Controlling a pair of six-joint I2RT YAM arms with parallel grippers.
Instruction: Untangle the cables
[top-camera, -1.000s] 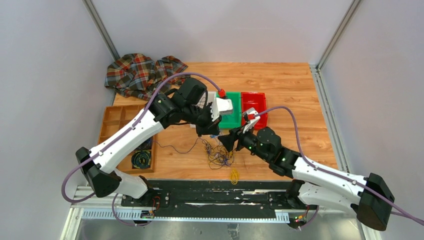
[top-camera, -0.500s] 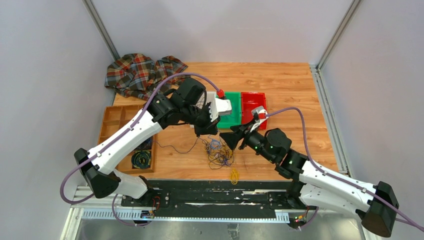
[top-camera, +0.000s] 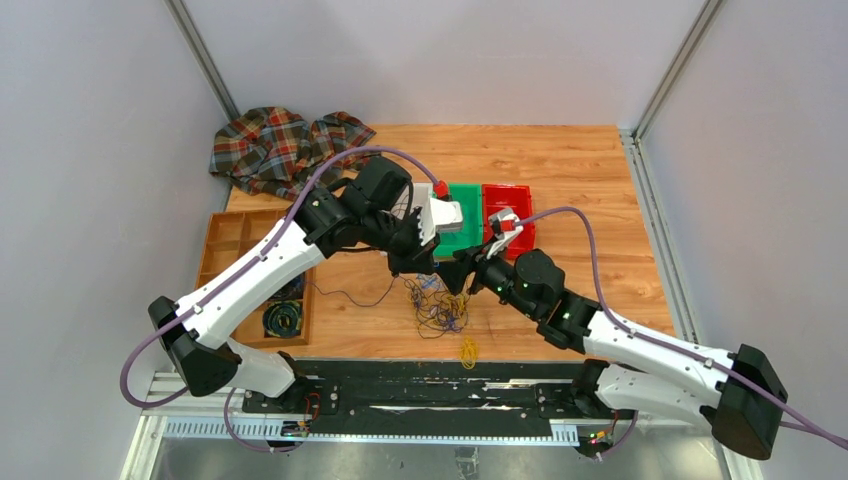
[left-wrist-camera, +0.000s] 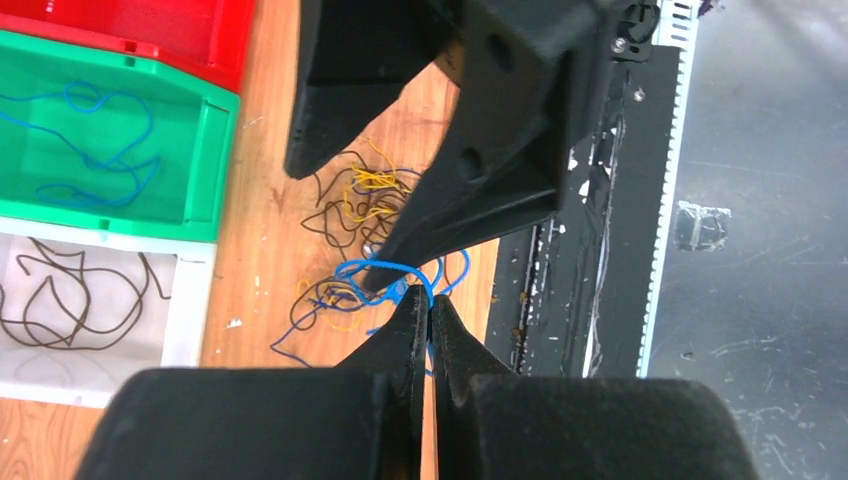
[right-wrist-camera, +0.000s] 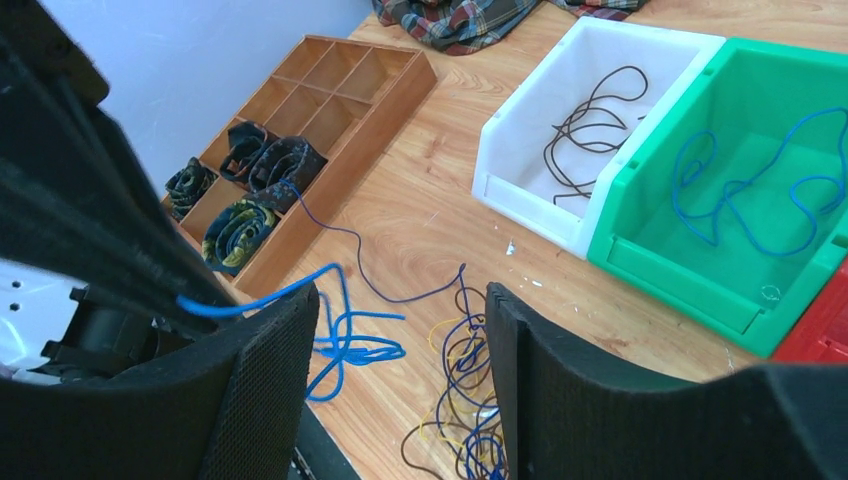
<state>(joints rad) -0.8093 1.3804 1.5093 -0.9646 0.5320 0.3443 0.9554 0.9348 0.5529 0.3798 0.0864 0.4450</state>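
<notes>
My left gripper (left-wrist-camera: 430, 312) pinches a blue cable (left-wrist-camera: 396, 270). My right gripper (right-wrist-camera: 398, 296) is spread wide over the cables (top-camera: 437, 308) near the desk's (top-camera: 570, 165) front edge.

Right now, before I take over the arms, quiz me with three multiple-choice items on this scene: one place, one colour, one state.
1. Where does the sorted blue cable lie?
A. green bin
B. red bin
C. wooden tray

2. What colour is the cable in the white bin?
A. yellow
B. blue
C. dark brown

3. How is the left claw?
A. wide open
B. shut on a blue strand
C. resting in the wooden tray

Answers:
1 A: the blue loops lie inside the green walls.
2 C: a dark brown cable curls on the white floor.
3 B: its fingers meet, and the blue strand runs from their tips.
</notes>
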